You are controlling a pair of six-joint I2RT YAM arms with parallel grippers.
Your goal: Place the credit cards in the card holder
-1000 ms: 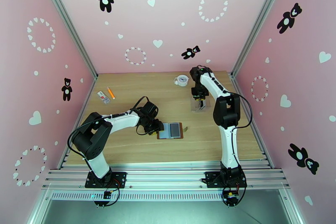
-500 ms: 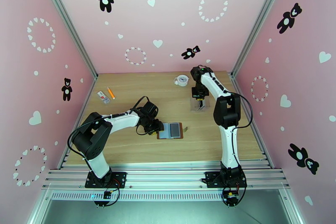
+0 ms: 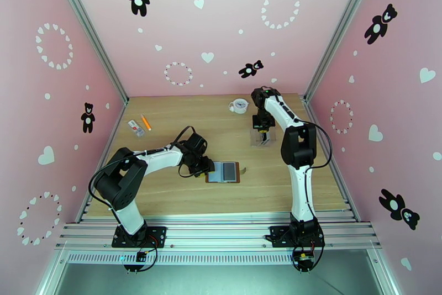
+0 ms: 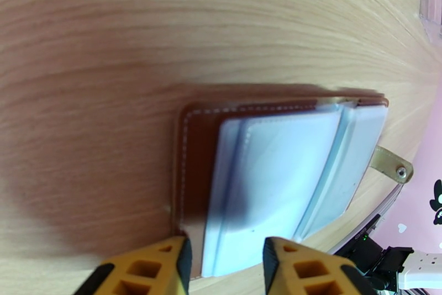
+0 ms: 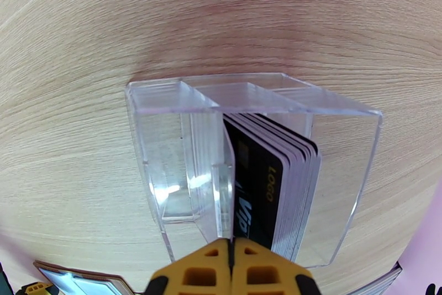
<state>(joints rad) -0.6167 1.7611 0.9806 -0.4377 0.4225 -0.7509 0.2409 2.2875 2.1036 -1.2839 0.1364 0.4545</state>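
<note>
The right gripper [image 5: 232, 269] is seen closed tight at the top edge of the credit cards [image 5: 276, 180], which are stood upright in a clear stand [image 5: 166, 147] on the table [image 5: 83, 25]. Whether the front black card is pinched cannot be told. The left gripper [image 4: 224, 268] is set partly open over the near edge of the card holder [image 4: 193, 169], which is laid open with its pale sleeves upward.
</note>
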